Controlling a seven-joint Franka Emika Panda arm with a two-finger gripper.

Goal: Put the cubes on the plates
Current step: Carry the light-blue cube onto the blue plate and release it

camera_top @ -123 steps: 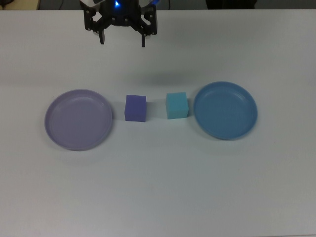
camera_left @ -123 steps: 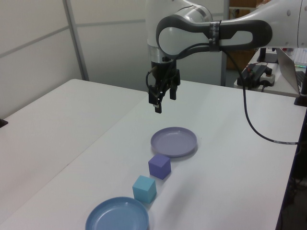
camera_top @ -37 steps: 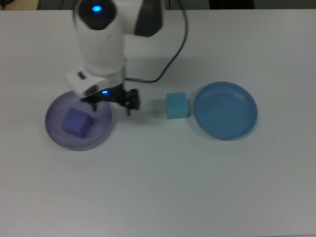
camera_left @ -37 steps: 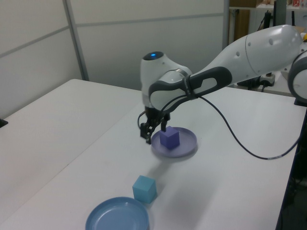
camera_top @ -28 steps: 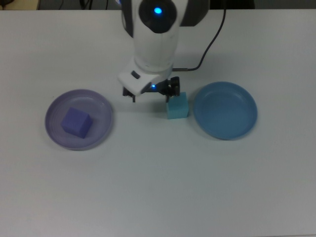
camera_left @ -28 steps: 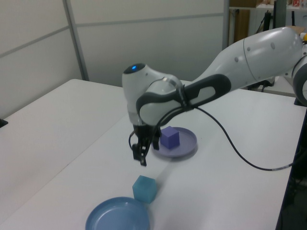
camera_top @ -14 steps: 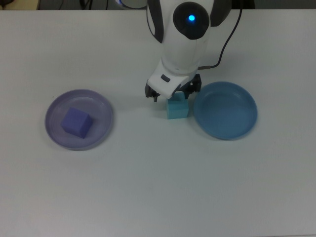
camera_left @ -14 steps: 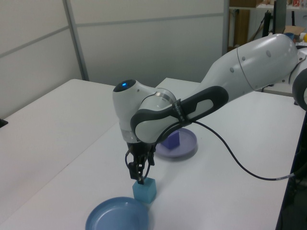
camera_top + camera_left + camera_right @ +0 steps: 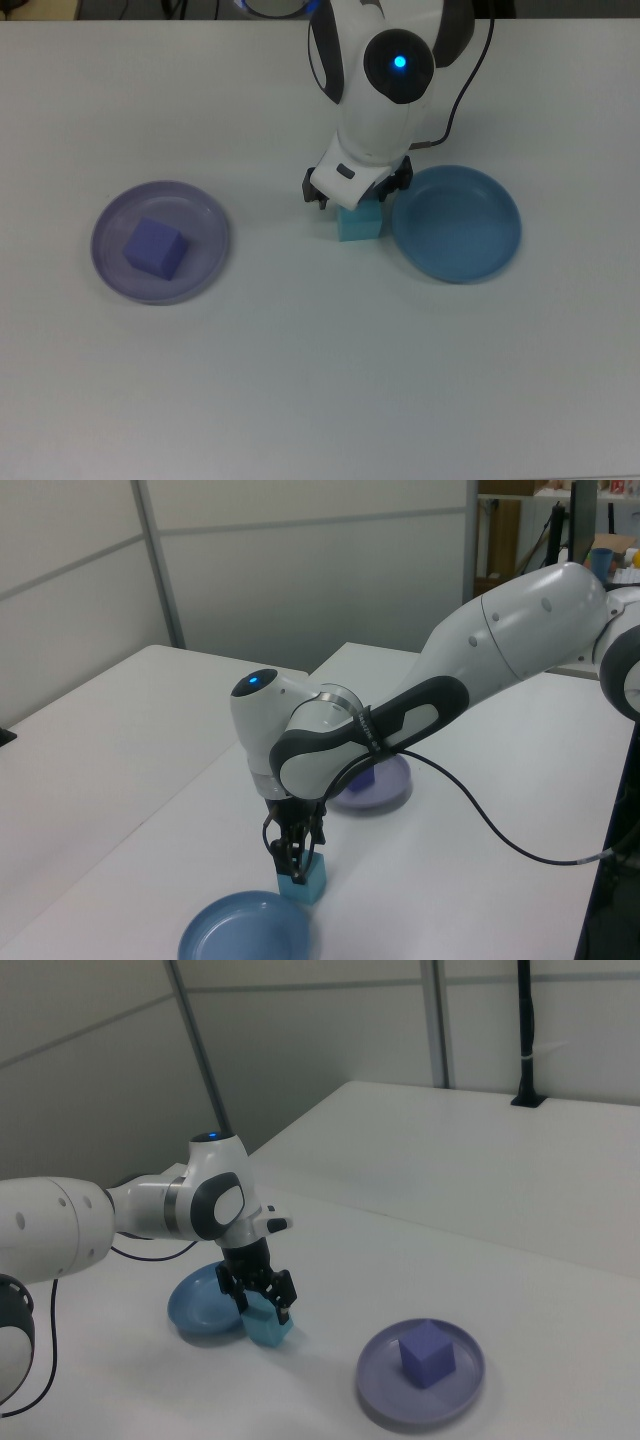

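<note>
Purple cube [image 9: 155,248] sitting in lavender plate [image 9: 115,268], half done. Turquoise cube [image 9: 360,221] sitting on surface [image 9: 320,380] beside blue plate [image 9: 500,250]. I'm straddling it with gripper [image 9: 262,1305], fingers spread, not pinching yet. Lift and drop remaining.

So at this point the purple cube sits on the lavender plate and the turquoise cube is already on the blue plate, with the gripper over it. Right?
Not quite. The turquoise cube is on the table beside the blue plate, as the top view shows. The purple cube is on the lavender plate, and the gripper is over the turquoise cube.
</note>
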